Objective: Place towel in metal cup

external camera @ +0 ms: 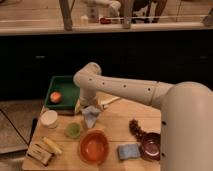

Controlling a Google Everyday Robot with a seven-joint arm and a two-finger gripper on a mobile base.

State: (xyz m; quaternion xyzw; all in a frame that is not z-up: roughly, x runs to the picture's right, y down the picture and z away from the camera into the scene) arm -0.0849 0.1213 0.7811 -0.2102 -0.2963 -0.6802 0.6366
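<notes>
At the near edge of the bench [112, 127] lie, left to right, some pale yellow food [45, 149], an orange bowl [94, 146], a blue sponge [128, 151] and a dark, shiny vessel that looks to be the metal cup [150, 146], just beside the sponge. Behind these stand a green cup [73, 130] and a white cup [49, 119] on the left, with a dark clump [135, 126] on the right. At mid-bench the gripper [86, 106] points down, its jaws clenched on the grey-blue towel [91, 117], which hangs crumpled between the green cup and the clump, well apart from the metal cup. The arm [125, 89] reaches in from the right. Farther back a green tray [67, 87] holds an orange fruit [55, 96].
</notes>
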